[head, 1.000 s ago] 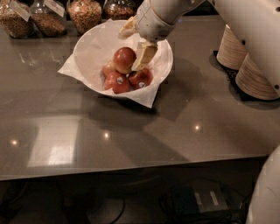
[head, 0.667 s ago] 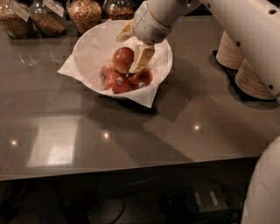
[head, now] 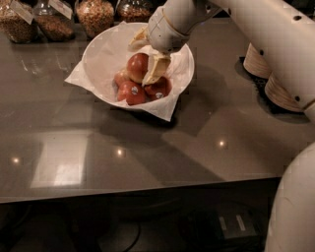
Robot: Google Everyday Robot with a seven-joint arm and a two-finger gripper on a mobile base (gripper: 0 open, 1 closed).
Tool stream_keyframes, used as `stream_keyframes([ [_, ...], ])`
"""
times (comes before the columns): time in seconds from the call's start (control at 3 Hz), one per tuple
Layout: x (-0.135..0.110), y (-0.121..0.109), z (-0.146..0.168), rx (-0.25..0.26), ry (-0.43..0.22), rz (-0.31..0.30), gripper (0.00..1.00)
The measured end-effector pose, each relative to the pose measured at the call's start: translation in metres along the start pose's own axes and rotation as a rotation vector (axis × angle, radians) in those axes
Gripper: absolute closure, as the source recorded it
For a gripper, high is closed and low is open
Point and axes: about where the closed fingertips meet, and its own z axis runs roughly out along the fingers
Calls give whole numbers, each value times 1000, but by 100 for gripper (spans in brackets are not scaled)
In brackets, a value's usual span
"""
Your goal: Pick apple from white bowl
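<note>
The white bowl (head: 98, 59), lined with crinkled white paper, stands at the back of the dark table. It holds the large glossy apple (head: 135, 66) resting on smaller red apples with white stickers (head: 132, 92). My gripper (head: 145, 60) reaches down into the bowl from the upper right. One cream finger (head: 155, 69) presses on the apple's right side, and the other (head: 139, 39) sits behind its top. The fingers are closing on the apple, which still rests on the pile.
Glass jars of grains and nuts (head: 94, 15) line the back edge behind the bowl. Stacks of cream paper bowls (head: 275, 78) stand at the right. My white arm (head: 275, 39) crosses the upper right. The table's front edge (head: 147, 189) runs across the lower frame.
The near finger has moved slightly left and down against the apple's right side. The apple and the bowl have not moved.
</note>
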Motion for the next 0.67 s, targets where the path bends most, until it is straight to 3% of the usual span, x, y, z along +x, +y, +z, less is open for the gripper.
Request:
stream_keyframes([
  [0.67,-4,1,7,-12,-24,-16,79],
])
